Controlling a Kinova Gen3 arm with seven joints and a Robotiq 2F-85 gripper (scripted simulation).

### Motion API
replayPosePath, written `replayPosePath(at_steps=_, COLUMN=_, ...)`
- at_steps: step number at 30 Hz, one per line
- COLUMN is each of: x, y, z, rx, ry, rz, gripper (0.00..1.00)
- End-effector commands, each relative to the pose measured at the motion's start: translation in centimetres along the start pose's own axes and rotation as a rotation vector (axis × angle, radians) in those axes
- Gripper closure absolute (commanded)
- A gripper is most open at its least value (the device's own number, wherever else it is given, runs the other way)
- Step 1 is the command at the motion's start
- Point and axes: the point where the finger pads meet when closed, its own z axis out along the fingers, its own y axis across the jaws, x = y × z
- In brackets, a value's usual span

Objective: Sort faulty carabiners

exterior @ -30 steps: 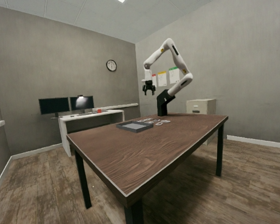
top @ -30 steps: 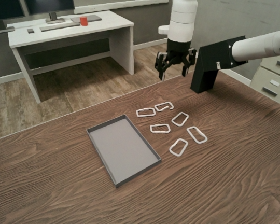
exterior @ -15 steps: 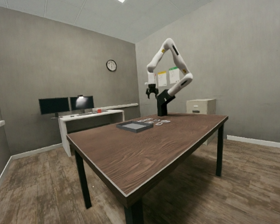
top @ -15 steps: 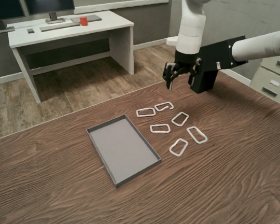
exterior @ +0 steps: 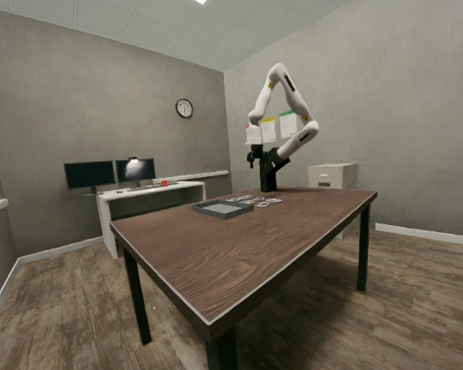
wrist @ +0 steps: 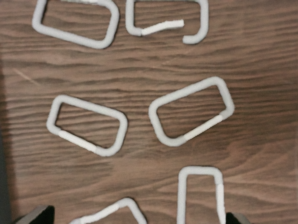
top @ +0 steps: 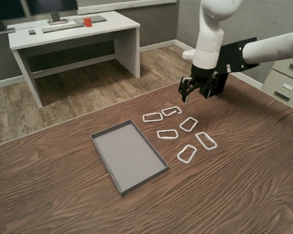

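Wooden table [top: 234,189] fills the lower part of the top view; white Kinova arm [top: 208,40] comes down from the upper right on its black base [top: 234,58]. Grey tray [top: 164,166] lies at center-left of the table with nothing in it. Gripper [top: 193,90] hangs in the air above the far end of the carabiner cluster, fingers spread wide, nothing between them. Six white carabiners sit on the table right of the tray, all outside it and apart from each other. Open-gate carabiner [top: 171,111] is the uppermost one, nearly under the gripper; in the wrist view [wrist: 167,22] it is at top center, gate bar swung inward with a gap at the hooked end. The other five look closed: one [top: 152,117] just left of it, one [top: 188,124] lower right of it, one [top: 167,134] at cluster center nearest the tray's right wall, one [top: 205,141] at far right, one [top: 186,154] lowest in frame. In the wrist view the tray is only a dark sliver on the left edge.
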Motion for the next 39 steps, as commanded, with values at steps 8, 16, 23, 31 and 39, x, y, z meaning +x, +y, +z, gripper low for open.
replayPosePath(at_steps=8, x=-2.0, y=3.1, z=4.0, rx=-0.006, ry=-0.001, rz=-0.002, gripper=0.00)
replayPosePath(at_steps=16, x=-4.1, y=6.2, z=8.2, rx=0.000, ry=-0.001, rz=0.001, gripper=0.00)
replayPosePath(at_steps=23, x=-4.1, y=6.2, z=8.2, rx=0.000, ry=-0.001, rz=0.001, gripper=0.00)
replayPosePath(at_steps=31, x=-4.9, y=7.4, z=9.7, rx=0.009, ry=0.000, rz=0.004, gripper=0.00)
replayPosePath(at_steps=39, x=-4.9, y=7.4, z=9.7, rx=0.009, ry=0.000, rz=0.004, gripper=0.00)
